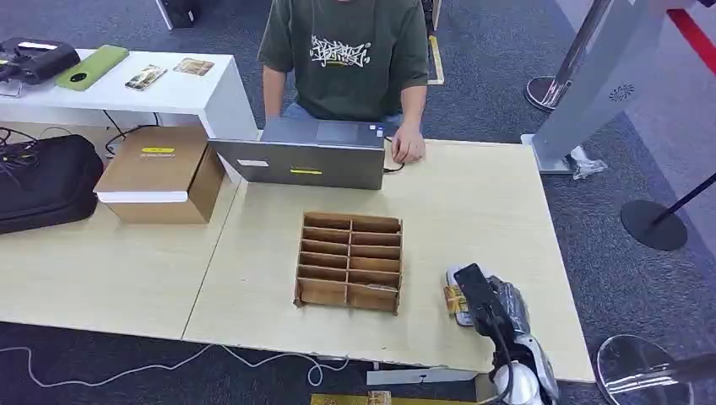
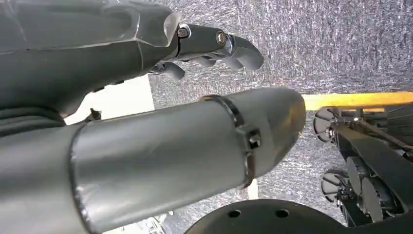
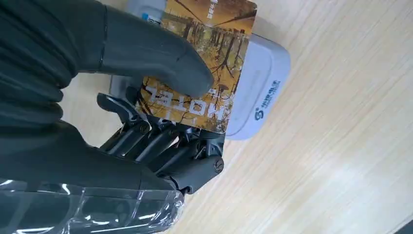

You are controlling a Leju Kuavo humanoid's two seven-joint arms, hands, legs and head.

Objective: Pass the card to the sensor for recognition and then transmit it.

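My right robot hand pinches a brown-and-gold printed hotel card, thumb on its printed face, darker fingers curled beneath. The card lies over a flat white rounded sensor pad with a small blue-green logo; I cannot tell whether card and pad touch. In my head view that same hand sits near the right front edge of the pale wood worktop, the card showing at its left side above the sensor.

My left robot hand hangs over grey carpet, fingers slightly bent, holding nothing.

Just left of the right hand stands a brown cardboard divider rack with two columns of slots. Beyond it, a grey open laptop, its back toward me. Left of that, a closed brown cardboard box and a black bag. Farthest, a person in a dark green printed T-shirt sits behind the laptop, one hand resting on the worktop beside it.
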